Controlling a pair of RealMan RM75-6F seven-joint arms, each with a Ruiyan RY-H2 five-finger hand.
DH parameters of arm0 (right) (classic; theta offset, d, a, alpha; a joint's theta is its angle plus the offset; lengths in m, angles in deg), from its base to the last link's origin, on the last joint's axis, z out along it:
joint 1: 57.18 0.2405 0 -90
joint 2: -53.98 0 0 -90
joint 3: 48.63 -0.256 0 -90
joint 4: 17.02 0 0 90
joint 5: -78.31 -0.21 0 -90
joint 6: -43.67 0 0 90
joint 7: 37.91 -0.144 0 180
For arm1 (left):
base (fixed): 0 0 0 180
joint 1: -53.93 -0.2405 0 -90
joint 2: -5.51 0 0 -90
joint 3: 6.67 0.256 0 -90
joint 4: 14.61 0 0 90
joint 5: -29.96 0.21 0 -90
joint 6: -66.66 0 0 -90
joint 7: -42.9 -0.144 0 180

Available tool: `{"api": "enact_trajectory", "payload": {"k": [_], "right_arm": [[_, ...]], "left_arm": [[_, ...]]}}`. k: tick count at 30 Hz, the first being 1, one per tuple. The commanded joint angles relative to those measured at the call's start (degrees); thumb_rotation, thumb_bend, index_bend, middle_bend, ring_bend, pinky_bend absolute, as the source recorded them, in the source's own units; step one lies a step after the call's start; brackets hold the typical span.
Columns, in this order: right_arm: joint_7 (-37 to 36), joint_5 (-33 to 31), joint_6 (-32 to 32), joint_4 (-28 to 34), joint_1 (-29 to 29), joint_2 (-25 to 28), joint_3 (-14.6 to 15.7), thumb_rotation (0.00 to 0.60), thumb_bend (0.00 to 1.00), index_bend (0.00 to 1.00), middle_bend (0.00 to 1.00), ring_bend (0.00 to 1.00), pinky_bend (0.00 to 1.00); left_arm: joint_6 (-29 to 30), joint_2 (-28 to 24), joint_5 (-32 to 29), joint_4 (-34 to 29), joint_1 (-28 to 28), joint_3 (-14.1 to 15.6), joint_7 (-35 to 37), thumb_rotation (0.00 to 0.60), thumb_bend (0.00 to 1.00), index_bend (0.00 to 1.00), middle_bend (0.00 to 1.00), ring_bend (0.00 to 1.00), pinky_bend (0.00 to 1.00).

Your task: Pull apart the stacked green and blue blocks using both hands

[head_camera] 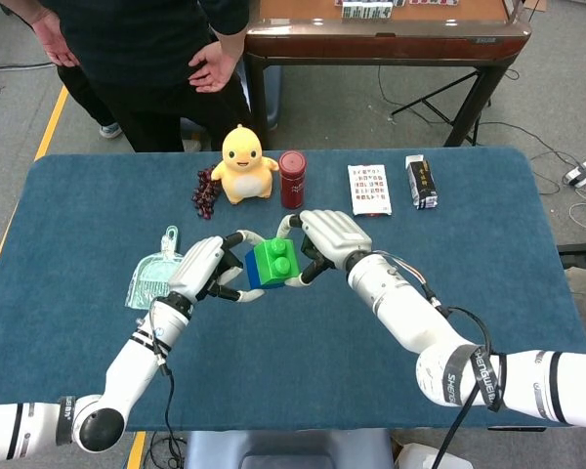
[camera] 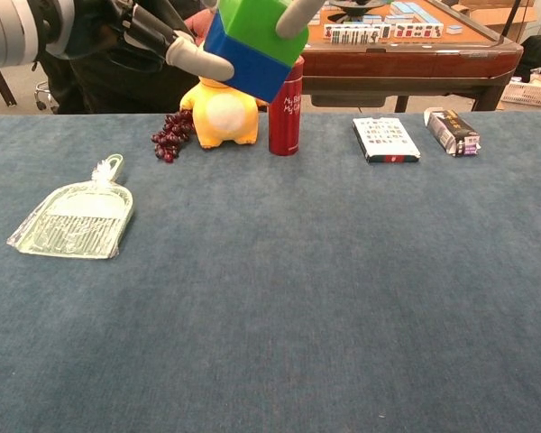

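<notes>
The chest view cuts off both hands at its top edge; part of the left hand, a right fingertip [camera: 203, 61] and much of the stack show there. In the head view the blue block [head_camera: 253, 273] is mostly hidden behind the green block [head_camera: 274, 262] and the fingers around it.

The blocks are joined, green studded one on top, blue below, tilted and held in the air above the middle of the table [head_camera: 488, 215]. The right hand [head_camera: 329, 238] wraps the green block from the right, fingers curled over its top and side. The left hand [head_camera: 207, 268] reaches in from the left with fingers spread and tips at the blue block; it seems to touch it, though a firm grip cannot be made out.

Along the far edge stand a yellow toy [head_camera: 246, 165], grapes [head_camera: 205, 192] touching its left side, a red can [head_camera: 292, 179], a card [head_camera: 368, 189] and a small carton [head_camera: 422, 182]. A clear dustpan [head_camera: 152, 277] lies just left of the left hand. A person [head_camera: 146, 59] stands behind the table, head out of view.
</notes>
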Motion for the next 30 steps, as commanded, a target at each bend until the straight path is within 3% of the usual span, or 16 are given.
{"api": "enact_trajectory", "payload": {"k": [1,12,30], "right_arm": [[-0.36,0.2,0.21,0.03,0.0,0.16,0.19,0.6,0.3,0.66,1.0,1.0,1.0],[-1.76,1.15,1.02,-0.38,0.37,-0.11,1.09,0.6,0.3,0.66,1.0,1.0,1.0],[-4.47,3.22,1.64,-0.11,0.32,0.12,1.5,0.6,0.3,0.68,1.0,1.0,1.0]], "left_arm": [[0.15,0.24,0.08,0.05,-0.03,0.11,0.09,0.6,0.08,0.49,1.0,1.0,1.0],[0.44,1.0,1.26,0.4,-0.49,0.33,1.3,0.6,0.1,0.58,1.0,1.0,1.0],[3.67,4.24,3.32,1.82,-1.65,0.66,1.71,0.6,0.35,0.77,1.0,1.0,1.0]]}}
